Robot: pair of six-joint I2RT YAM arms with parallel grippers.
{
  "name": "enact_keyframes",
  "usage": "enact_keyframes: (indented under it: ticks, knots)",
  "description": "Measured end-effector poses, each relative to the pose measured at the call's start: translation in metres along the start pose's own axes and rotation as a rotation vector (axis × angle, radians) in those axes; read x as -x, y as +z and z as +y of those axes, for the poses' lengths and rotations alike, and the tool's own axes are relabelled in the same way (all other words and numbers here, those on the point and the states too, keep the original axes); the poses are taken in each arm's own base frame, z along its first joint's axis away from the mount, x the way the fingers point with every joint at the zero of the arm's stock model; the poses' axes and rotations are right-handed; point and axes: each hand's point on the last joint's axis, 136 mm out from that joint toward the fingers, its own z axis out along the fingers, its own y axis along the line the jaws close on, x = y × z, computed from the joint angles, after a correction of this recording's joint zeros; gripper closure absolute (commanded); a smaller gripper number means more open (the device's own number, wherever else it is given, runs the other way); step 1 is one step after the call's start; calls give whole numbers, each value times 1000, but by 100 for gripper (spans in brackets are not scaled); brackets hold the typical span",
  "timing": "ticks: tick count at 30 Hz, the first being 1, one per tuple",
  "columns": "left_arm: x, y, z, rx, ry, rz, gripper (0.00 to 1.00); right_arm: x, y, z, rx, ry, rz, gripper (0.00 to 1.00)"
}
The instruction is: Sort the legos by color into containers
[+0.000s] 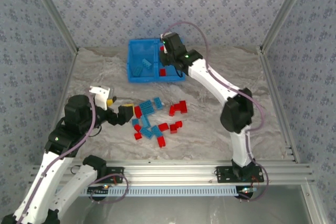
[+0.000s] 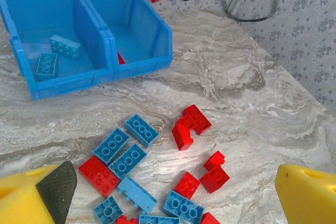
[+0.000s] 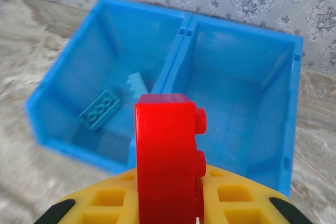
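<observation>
The right gripper (image 1: 166,51) is clenched on a red brick (image 3: 167,150), which it holds on edge above the blue bin (image 1: 142,80) at the middle of the table's (image 1: 210,103) far edge. From the right wrist, the brick lines up almost with the divider (image 3: 176,56) rather than squarely over the right compartment (image 3: 236,93). If it is let go here it could strike that wall and tumble into the left compartment (image 3: 105,66), where light blue bricks (image 3: 100,109) already lie. One red brick (image 1: 162,72) sits in the right side

The left gripper (image 1: 126,113) is released, its jaws spread wide, high above and beside the loose legos (image 1: 155,119) scattered left of centre toward the table's near edge. Red and blue pieces there touch one another, so closing on them carelessly may trap two colours at once or shove neighbours away

No brand, label or writing can be read; any lettering on the studs is too small to tell
</observation>
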Motion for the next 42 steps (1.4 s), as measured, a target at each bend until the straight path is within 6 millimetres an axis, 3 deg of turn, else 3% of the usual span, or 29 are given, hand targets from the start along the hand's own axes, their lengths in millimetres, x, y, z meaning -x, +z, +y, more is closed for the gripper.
enact_keyframes:
  ticks: [4,7,10,13,16,23,26,29,35,38,42]
  knots:
    - [1,0,0,-6,-5,-5,1,-24,66,-14,-69,39,88,76]
    - [3,-1,3,4,-13,-14,1,-48,100,-25,-100,69,153,73]
    - [4,-1,5,10,-22,-18,1,-69,122,-35,-114,91,202,68]
    - [5,-2,7,13,-28,-21,1,-81,132,-37,-107,116,238,58]
    - [5,-2,8,16,-38,-22,1,-77,131,-35,-93,143,234,51]
    - [5,-1,10,21,-43,-19,1,-51,110,-31,-58,169,200,51]
    - [3,2,13,30,-48,-8,1,-37,80,-30,-47,169,196,50]
    - [0,8,19,55,-74,10,1,-27,22,-31,-31,170,178,46]
    - [-17,37,31,147,-223,91,8,-29,-138,-23,102,191,5,24]
    - [-35,64,18,182,-258,165,12,-48,-202,-31,150,214,-77,16]
    - [-55,102,4,285,-271,254,21,-96,-236,-44,159,250,-85,7]
